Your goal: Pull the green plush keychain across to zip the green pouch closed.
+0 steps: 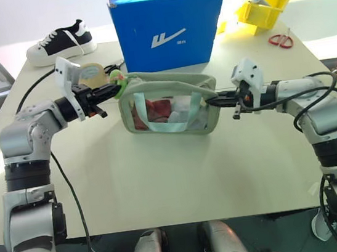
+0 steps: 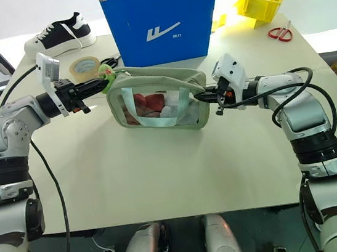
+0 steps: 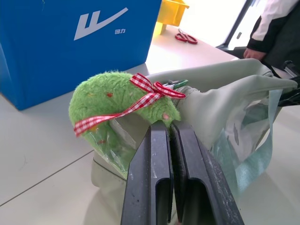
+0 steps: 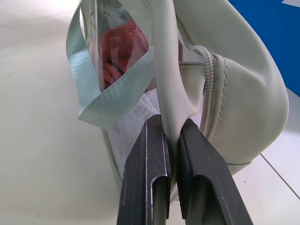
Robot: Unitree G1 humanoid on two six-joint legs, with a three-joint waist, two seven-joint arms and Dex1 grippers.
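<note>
Black fingers [image 3: 161, 168] of the left gripper [image 1: 109, 91] sit nearest the lens in the left wrist view, pressed together w/ no gap, pinching the base of the green plush keychain [image 3: 119, 101]; keychain is fuzzy lime green w/ a red-and-white checked ribbon bow, and hangs at the robot's-left end of the green pouch [image 1: 169, 104]; left gripper = closed on the keychain. Right gripper [image 2: 209, 96] comes in from the opposite side; its fingers [image 4: 150, 173] are clamped on a fold of the pouch's sage-green edge, next to the zipper teeth; right = closed on the pouch. Pouch stands btwn the two grippers on the table [image 1: 163, 176], roughly mid-table; clear front window faces the camera; red and white contents show through; pale teal straps [image 4: 110, 101] cross the window. Cannot tell how far the zip is closed. Behind the pouch: blue box [image 1: 167, 23] w/ white logo, standing upright; tape roll [image 2: 84, 67] just beside the left gripper; black-and-white shoe [image 1: 61, 42] at the far left corner; yellow bin [image 1: 262, 9] and red scissors [image 1: 279, 39] far right. Person's dark sleeve [image 3: 262, 33] visible past the table's edge in the left wrist view.
</note>
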